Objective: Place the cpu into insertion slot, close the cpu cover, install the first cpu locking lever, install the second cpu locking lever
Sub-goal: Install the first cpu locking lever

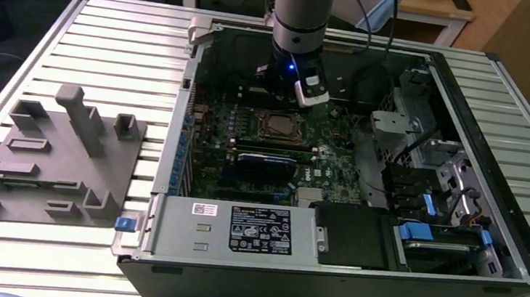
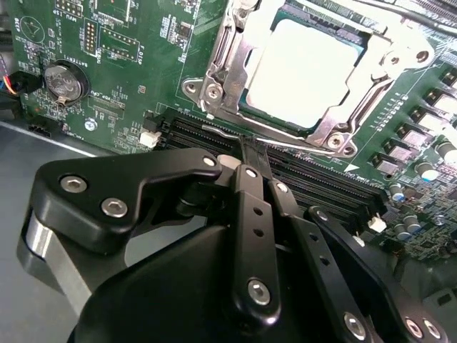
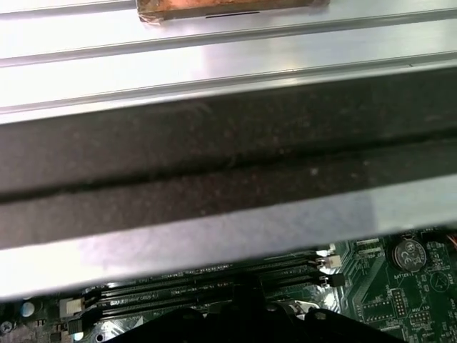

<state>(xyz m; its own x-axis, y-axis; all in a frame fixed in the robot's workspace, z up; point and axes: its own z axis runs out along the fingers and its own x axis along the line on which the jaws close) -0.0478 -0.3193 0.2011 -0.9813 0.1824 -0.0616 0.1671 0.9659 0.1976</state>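
Right beside the thin silver wire lever (image 2: 307, 148), the black gripper (image 2: 243, 148) has jaws together; push slowly, keeping the shiny metal frame (image 2: 232, 64) flat over the square grey chip (image 2: 307, 71)

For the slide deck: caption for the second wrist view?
Closed gripper beside the insertion slot; cpu seated, framed by the cpu cover.

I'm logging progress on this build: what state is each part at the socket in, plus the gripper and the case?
cpu: seated in the insertion slot.
cpu cover: closed down over the cpu.
locking lever: lying low along the slot's edge; whether it is latched cannot be told.
gripper: shut, tips at that lever.
computer case: open, side panel off.
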